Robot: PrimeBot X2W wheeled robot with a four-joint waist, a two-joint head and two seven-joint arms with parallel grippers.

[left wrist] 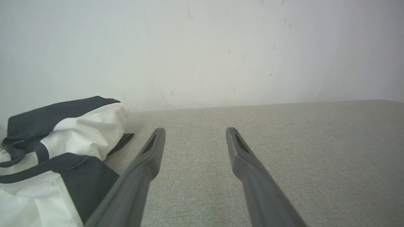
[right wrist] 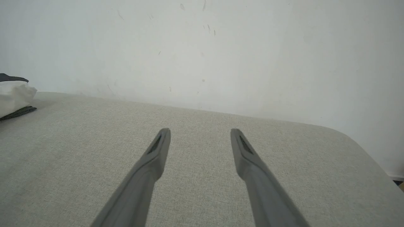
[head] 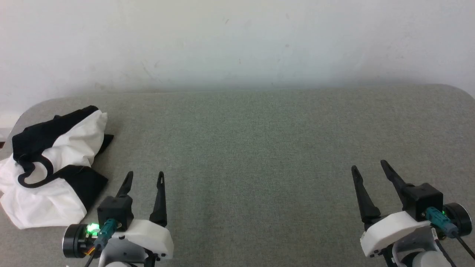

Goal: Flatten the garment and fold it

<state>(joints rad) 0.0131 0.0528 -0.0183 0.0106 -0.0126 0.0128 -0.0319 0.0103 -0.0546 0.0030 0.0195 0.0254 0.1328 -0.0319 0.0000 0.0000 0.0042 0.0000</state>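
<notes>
Two grippers sit near: the left gripper and the right gripper, both wide open, holding nothing. Just left of the left gripper, the garment lies bunched at the desk's left edge. It looks soft, light and floppy. Pinching a loose white edge seems best. Nothing seems to block the way. A wall stands far behind.

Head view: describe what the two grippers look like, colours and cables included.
Left gripper and right gripper match: two long tapering black fingers on a black block, a white moulded shell, a black round housing, a teal plug with cable and a green light. Each fingertip has a slot.
</notes>
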